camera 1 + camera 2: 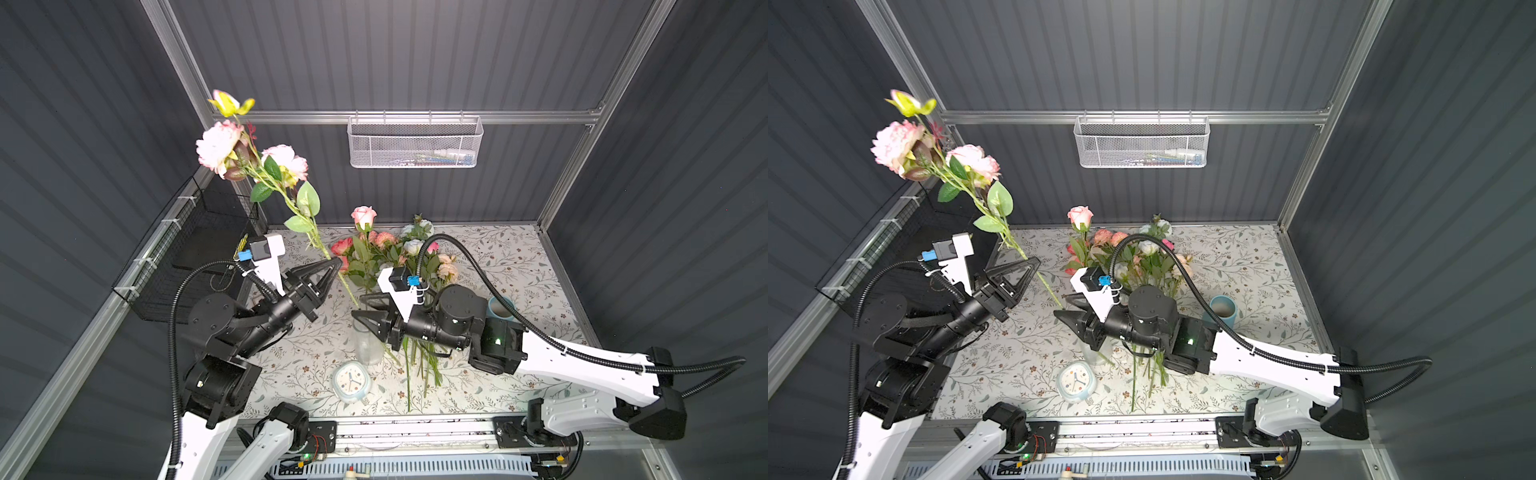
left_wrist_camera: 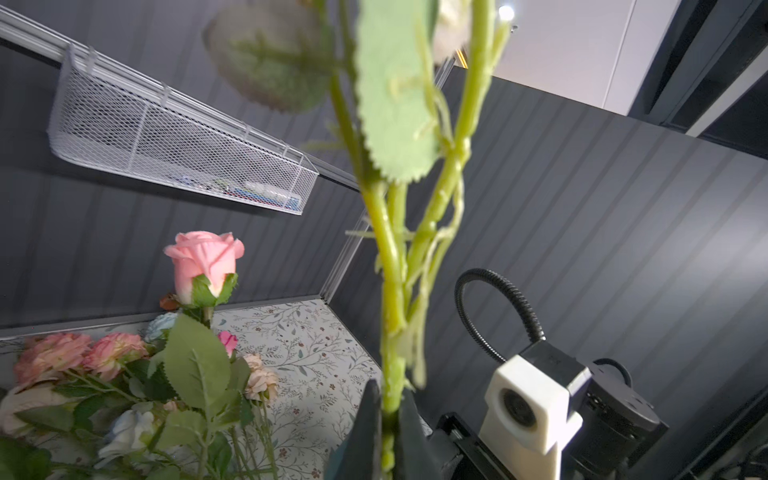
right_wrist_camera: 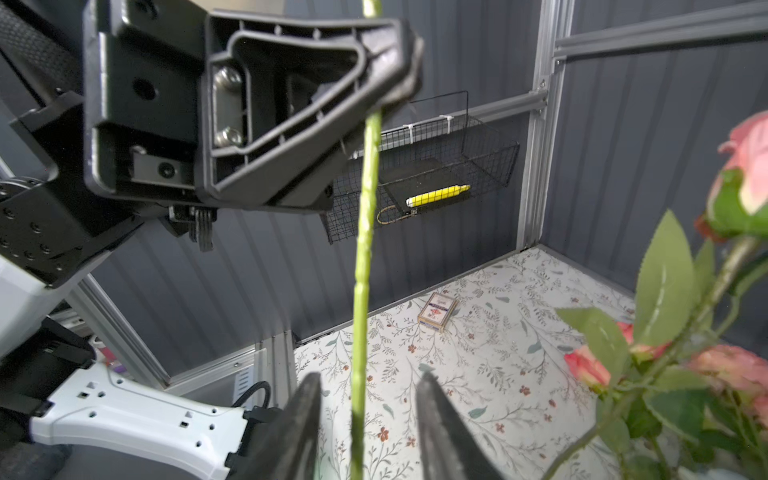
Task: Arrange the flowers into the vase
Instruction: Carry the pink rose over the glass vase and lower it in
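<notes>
The left claw (image 1: 332,264) was pressed together on the green stem of a peony spray (image 1: 272,170), pinching it well below the leaves. The left wrist view showed the stem (image 2: 390,270) rising straight out from between the two dark fingers (image 2: 365,432). In both top views the spray slanted up and away toward the back left corner. Its two pale pink blooms and one yellow-green bud were high above the table (image 1: 519,266).

The lower end of that stem hung down between the fingers of the right claw (image 1: 360,306). That claw stood spread, and in the right wrist view there was a clear gap on either side of the stem (image 3: 365,232), so nothing was pinched there. The same view showed the left claw (image 3: 390,95) higher up the stem (its closed tips right on it).

Just under the right claw stood the clear glass vase (image 1: 368,345), upright near the middle of the table. A pink rose (image 1: 363,216) stood tall behind it, with its stem running down toward the vase mouth. I could not tell whether it sat inside.

The rest of the flowers (image 1: 419,249), coral, cream, white and pale blue, lay in a loose bunch beside the vase. Their blooms pointed toward the back wall and their stems passed under the right arm.

A pale blue clock (image 1: 351,380) lay in front of the vase, and a blue cup (image 1: 500,307) stood to the right, partly hidden by the arm.
</notes>
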Action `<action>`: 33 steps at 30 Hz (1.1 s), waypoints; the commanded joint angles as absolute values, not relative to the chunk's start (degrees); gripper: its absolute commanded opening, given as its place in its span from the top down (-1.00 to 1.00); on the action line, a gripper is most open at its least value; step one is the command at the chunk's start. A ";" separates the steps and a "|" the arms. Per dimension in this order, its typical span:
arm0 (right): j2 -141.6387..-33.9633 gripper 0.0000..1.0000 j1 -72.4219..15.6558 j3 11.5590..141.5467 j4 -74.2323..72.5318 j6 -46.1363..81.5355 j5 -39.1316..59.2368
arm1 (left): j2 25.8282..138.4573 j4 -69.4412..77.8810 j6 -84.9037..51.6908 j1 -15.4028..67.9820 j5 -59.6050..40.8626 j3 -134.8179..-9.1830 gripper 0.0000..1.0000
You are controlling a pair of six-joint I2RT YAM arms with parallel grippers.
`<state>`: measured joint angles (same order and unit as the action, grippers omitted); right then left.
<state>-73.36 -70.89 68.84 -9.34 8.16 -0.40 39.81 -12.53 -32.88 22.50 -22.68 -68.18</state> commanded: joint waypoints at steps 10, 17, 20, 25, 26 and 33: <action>-54.75 -0.09 -68.55 58.23 -7.06 6.39 -11.21 | 44.74 -21.70 -19.36 22.24 -5.68 -78.44 1.00; -49.47 -0.06 -68.38 54.68 -6.44 6.24 -13.80 | 45.95 -18.40 -16.86 22.23 -1.06 -74.60 1.00; -48.87 -0.06 -68.33 54.32 -5.89 6.38 -13.94 | 46.45 -16.37 -16.75 22.24 -0.99 -73.82 1.00; -48.34 -0.06 -68.38 53.36 -6.13 6.73 -14.62 | 47.17 -16.15 -16.27 22.24 -0.53 -73.64 1.00; -48.34 -0.05 -68.38 53.16 -6.26 6.85 -14.66 | 47.34 -16.38 -16.25 22.24 -0.57 -73.33 1.00; -48.87 -0.08 -67.96 51.96 -6.33 7.50 -15.72 | 47.32 -13.36 -19.96 22.24 -3.07 -64.16 1.00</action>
<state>-49.12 -68.47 52.66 -5.87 7.14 -14.48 47.46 -15.97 -18.55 22.50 -1.56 -67.61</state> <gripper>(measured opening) 0.537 0.063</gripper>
